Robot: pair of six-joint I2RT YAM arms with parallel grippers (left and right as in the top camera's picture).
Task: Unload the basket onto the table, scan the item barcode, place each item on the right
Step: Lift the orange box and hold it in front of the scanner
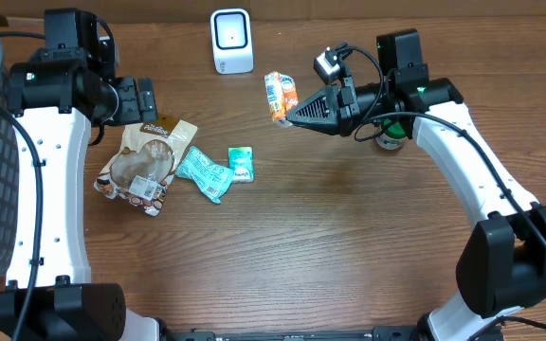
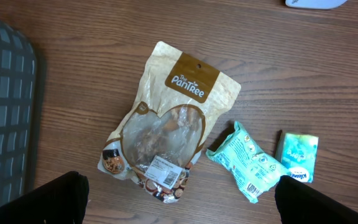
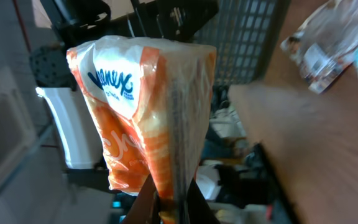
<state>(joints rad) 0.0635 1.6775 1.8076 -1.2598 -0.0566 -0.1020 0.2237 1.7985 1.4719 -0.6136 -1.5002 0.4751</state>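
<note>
Left claw (image 1: pixel 146 100): spread wide, holding nothing, near the PanTree snack bag (image 1: pixel 145 159).
Right claw (image 1: pixel 292 114): squeezed tight on 1 edge of the orange Kleenex pack (image 1: pixel 280 95).
Kleenex pack: in the air, right of the far scanner (image 1: pixel 231 41); looks light, soft and squashy, so pinch its seam.

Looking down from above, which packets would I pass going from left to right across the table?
snack bag → teal packet → small green tissue pack → orange tissue pack, pinched by the right gripper rather than lying with the others.
</note>
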